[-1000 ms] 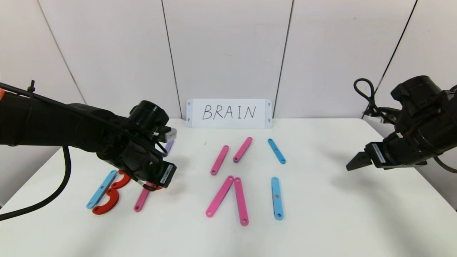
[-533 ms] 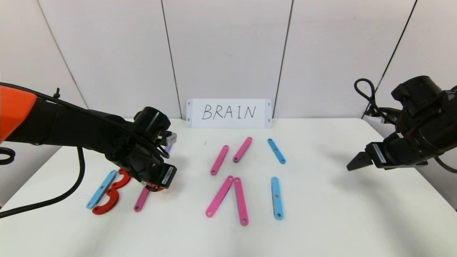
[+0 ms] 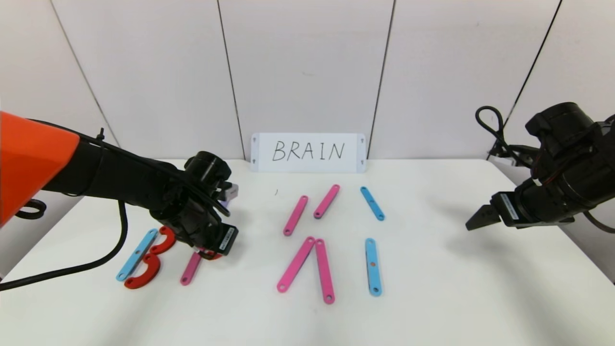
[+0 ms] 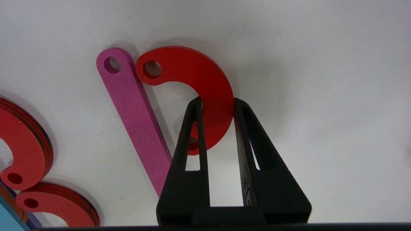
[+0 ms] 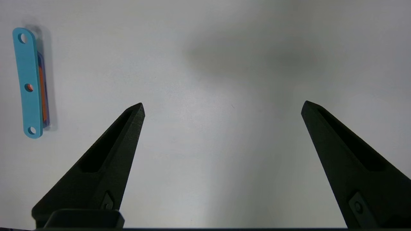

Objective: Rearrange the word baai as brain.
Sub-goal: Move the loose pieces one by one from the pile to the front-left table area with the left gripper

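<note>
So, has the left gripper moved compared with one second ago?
Yes, slightly. In the head view the left gripper, shut on the red arc, has shifted down and slightly right, away from the blue bar at the table's left.

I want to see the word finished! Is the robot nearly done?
Not yet. The B is built. The left gripper is shut on a red arc beside a pink bar, starting the R. The other bars still need arranging. The right gripper waits open.

Bare table lies open right of the blue bar; pink bars crowd the middle.
</note>
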Tool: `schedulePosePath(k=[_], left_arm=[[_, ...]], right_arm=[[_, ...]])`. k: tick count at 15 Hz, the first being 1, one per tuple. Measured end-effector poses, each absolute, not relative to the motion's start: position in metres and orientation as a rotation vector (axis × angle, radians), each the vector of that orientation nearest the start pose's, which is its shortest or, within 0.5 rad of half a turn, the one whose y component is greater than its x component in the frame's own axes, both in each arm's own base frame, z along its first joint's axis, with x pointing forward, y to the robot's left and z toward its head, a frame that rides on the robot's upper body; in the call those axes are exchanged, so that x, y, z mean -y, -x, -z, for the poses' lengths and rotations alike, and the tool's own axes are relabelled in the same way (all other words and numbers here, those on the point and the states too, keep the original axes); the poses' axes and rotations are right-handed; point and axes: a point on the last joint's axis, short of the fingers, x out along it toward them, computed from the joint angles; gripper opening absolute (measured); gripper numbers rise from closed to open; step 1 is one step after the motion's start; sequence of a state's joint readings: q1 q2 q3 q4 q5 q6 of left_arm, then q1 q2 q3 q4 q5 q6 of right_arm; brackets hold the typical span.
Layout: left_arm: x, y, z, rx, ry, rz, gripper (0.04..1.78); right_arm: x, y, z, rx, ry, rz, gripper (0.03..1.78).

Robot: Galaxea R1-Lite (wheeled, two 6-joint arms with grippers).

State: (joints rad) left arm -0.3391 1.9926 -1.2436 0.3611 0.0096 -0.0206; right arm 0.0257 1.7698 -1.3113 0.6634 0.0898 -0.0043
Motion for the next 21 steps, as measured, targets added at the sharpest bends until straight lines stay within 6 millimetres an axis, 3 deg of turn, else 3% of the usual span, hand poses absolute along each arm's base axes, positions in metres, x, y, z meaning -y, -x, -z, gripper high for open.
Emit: schedulePosePath(k=[17, 21], left_arm=[[0.105, -0.332, -0.105, -1.124, -0.253, 0.312, 0.3], [0.104, -0.332, -0.103, -1.13, -0.26, 0.312, 0.46]], right_arm=[[-0.009, -0.293, -0.193, -1.119, -0.034, -0.105, 1.71], [-0.009, -0.293, -0.193, -1.119, -0.034, -0.104, 1.71]])
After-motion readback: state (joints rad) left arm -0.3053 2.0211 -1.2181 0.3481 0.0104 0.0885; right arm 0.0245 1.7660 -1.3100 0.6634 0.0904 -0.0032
